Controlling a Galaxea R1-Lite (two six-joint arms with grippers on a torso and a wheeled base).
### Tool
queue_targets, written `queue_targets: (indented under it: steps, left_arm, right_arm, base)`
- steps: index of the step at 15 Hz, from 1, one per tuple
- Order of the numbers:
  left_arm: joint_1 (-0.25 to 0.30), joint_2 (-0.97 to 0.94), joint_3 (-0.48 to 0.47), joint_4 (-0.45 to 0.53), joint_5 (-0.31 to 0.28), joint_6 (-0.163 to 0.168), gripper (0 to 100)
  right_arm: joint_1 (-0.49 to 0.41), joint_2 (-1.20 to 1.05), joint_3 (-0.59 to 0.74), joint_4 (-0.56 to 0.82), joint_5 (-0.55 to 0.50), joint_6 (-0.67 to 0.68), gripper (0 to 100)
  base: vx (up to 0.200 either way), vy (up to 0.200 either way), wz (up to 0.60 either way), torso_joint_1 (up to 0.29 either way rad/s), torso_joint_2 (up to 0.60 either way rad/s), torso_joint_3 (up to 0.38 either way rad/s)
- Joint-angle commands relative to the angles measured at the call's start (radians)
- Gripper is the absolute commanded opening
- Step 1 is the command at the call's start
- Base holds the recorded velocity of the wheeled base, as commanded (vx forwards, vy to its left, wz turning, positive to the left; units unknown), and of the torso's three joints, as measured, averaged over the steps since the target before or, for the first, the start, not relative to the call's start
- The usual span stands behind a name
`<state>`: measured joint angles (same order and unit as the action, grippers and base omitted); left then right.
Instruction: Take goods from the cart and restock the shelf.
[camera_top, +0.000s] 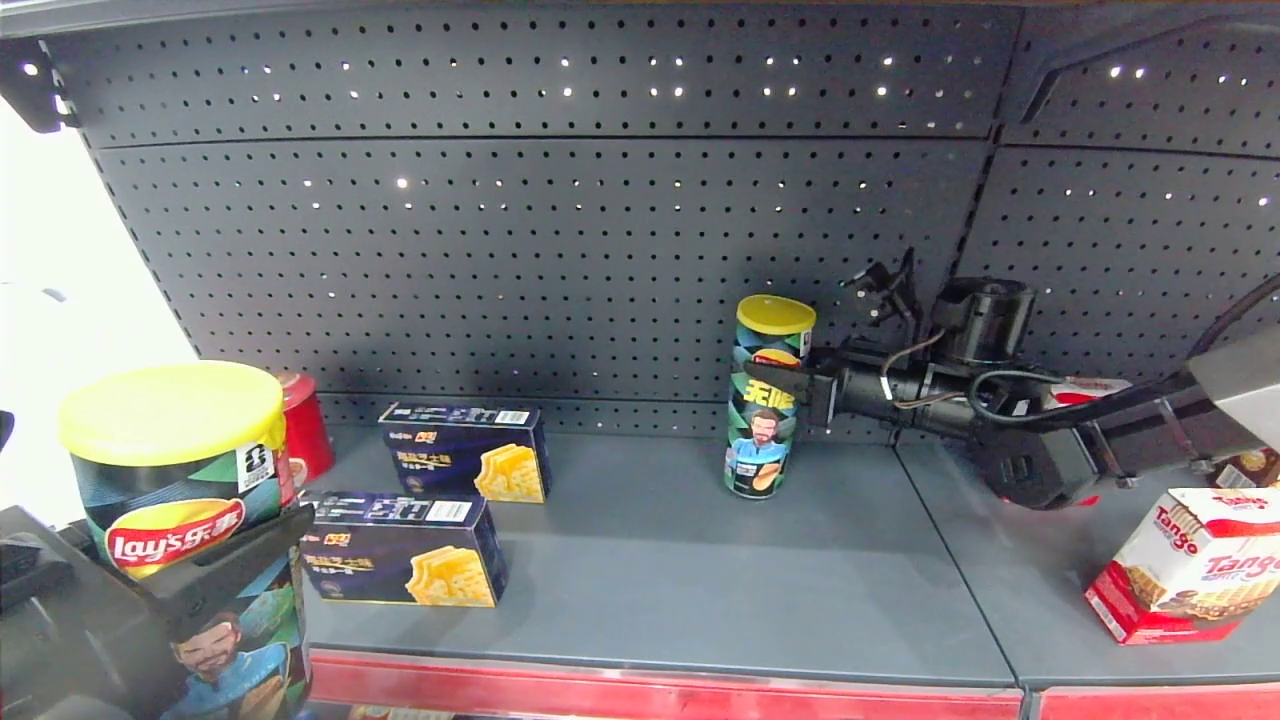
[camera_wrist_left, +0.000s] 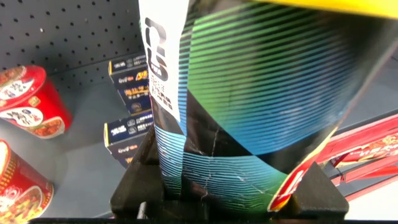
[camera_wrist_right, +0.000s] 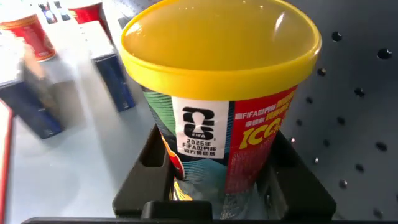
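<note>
While the right gripper (camera_top: 788, 384) clamps the upper half of the right can (camera_top: 762, 440), that can stands upright on the shelf (camera_top: 660, 580) near its back edge, about mid-width. Left gripper (camera_top: 215, 570) is closed around the left can (camera_top: 170, 450), upright by the shelf's front-left corner. On the shelf's left part lie 2 boxes, back box (camera_top: 465, 452) and front box (camera_top: 405, 548). A red cup (camera_top: 303, 430) stands near the back-left corner, and a wafer box (camera_top: 1180, 575) is toward the right end.
</note>
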<state>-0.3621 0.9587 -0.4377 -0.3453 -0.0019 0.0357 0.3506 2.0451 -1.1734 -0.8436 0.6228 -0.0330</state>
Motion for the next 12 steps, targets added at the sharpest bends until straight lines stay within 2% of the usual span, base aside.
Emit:
queue_targets:
  steps: [1,6,10,12]
  left_arm:
    - [0.0,-0.002,0.011,-0.001,0.002,0.0,0]
    - [0.002,-0.002,0.013,-0.001,-0.001,-0.002,0]
    - [0.002,-0.002,0.019,-0.001,-0.003,-0.004,0]
    - [0.002,-0.002,0.019,-0.004,-0.001,-0.023,0]
  right_arm:
    - [0.01,-0.098,0.067,-0.003,-0.005,0.001,0]
    - [0.071,-0.275,0.288,-0.046,-0.048,-0.001,0]
    - [0.128,-0.381,0.414,-0.072,-0.075,-0.001,0]
    - [0.143,-0.413,0.466,-0.089,-0.075,-0.001,0]
  base:
    - [0.0,0.0,0.0,0.0,0.0,0.0]
    - [0.0,0.0,0.0,0.0,0.0,0.0]
    - [0.0,0.0,0.0,0.0,0.0,0.0]
    - [0.0,0.0,0.0,0.0,0.0,0.0]
